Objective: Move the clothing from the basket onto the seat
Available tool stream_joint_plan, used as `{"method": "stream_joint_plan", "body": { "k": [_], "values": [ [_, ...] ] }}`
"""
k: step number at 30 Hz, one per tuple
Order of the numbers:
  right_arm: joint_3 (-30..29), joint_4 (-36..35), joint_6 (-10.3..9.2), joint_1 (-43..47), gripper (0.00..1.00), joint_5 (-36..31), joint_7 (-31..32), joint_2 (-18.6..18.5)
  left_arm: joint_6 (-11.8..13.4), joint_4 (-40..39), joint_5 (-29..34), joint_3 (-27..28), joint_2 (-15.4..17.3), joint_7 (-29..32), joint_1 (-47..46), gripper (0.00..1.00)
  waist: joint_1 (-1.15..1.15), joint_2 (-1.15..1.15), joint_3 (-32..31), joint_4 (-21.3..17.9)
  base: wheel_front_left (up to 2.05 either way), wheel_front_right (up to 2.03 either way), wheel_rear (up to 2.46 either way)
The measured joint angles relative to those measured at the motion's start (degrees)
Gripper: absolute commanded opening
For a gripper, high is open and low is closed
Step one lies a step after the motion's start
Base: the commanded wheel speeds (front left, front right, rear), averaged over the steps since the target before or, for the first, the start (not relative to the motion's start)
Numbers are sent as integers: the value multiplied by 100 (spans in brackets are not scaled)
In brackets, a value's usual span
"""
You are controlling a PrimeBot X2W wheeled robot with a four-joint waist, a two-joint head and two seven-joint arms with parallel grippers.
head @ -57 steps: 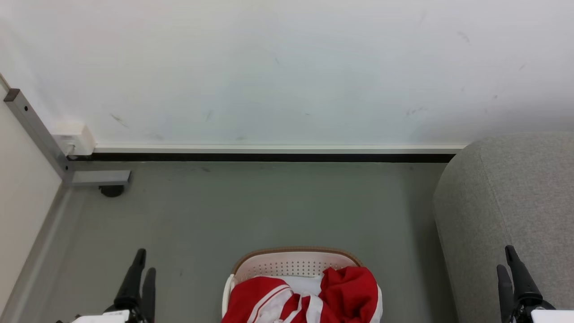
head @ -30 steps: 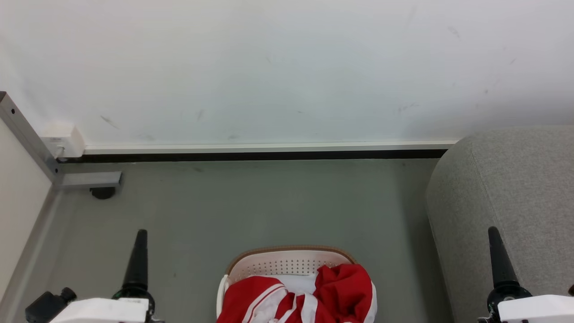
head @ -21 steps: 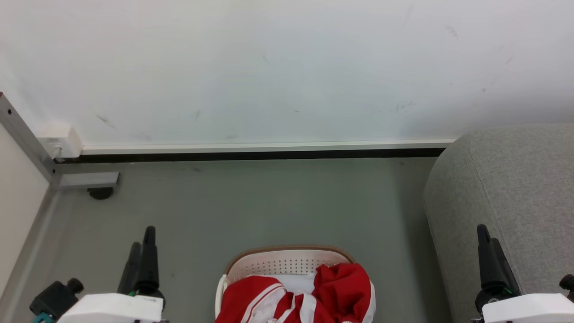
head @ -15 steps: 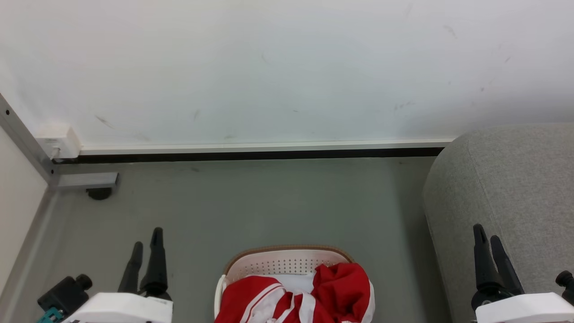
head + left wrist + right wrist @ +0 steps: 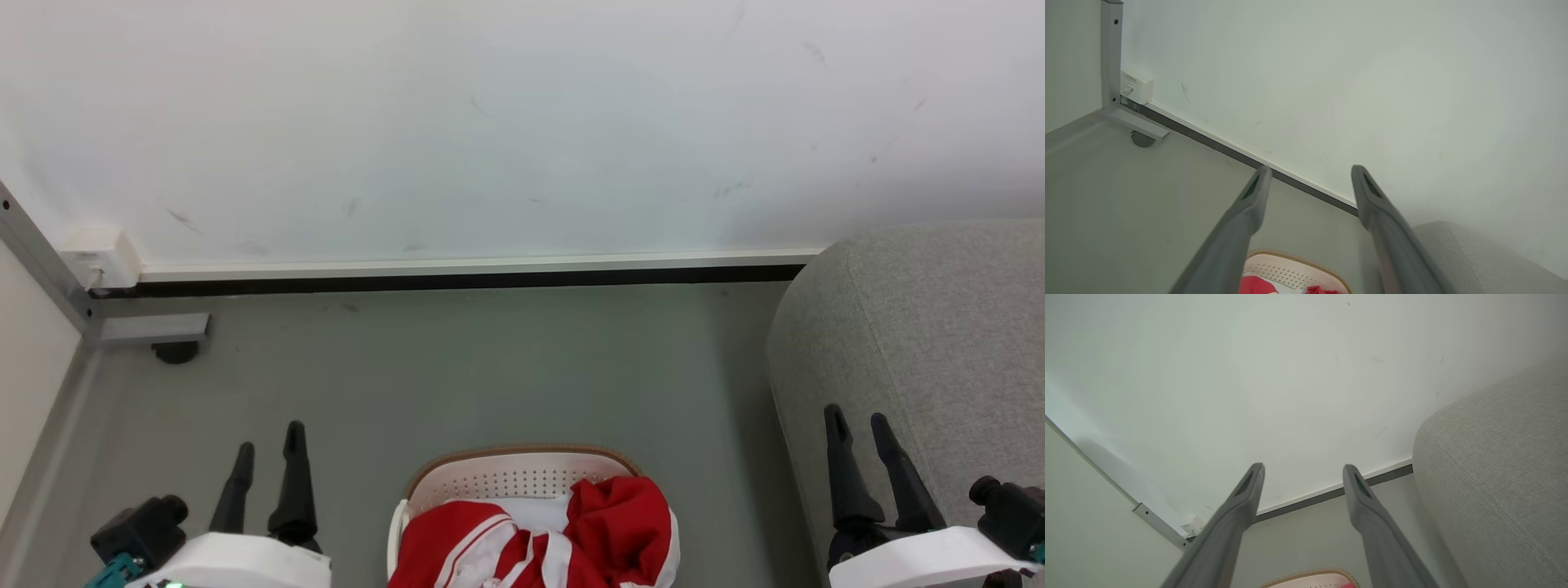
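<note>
Red white-striped clothing (image 5: 531, 539) is sitting in the white perforated plastic basket (image 5: 522, 454) at six o'clock; the wrist views are catching mostly its rim. Left end effector (image 5: 269, 438) and right end effector (image 5: 856, 415) are hovering spread, empty.

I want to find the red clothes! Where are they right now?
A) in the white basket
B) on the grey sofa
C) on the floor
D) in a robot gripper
A: the red clothing is heaped inside the white basket, while the left gripper and right gripper are open and hold nothing.
</note>
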Motion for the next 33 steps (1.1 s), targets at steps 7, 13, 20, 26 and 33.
{"method": "stream_joint_plan", "body": {
  "k": [7, 13, 20, 26, 33],
  "values": [
    [123, 5, 0, -12, 100, -393, -110, -11, 77, 40, 391, -76, 27, -102, -2, 100, 0, 0, 24, -12, 0, 0, 0],
    [225, 40, 0, -54, 100, -705, -194, -26, 102, 60, 715, -111, 64, -192, -18, 100, 0, 0, 50, -31, 0, 0, 0],
    [266, 82, 0, -94, 100, -1028, -300, -23, 109, 88, 1078, -133, 82, -279, -43, 100, 0, 0, 77, -60, 0, 0, 0],
    [274, 133, 0, -124, 100, -1234, -363, -16, 125, 121, 1415, -155, 89, -367, -62, 100, 0, 0, 112, -87, 0, 0, 0],
    [310, 164, 0, -163, 100, -1532, -456, -12, 152, 125, 1770, -193, 83, -455, -67, 100, 0, 0, 131, -114, 0, 0, 0]
  ]
}}
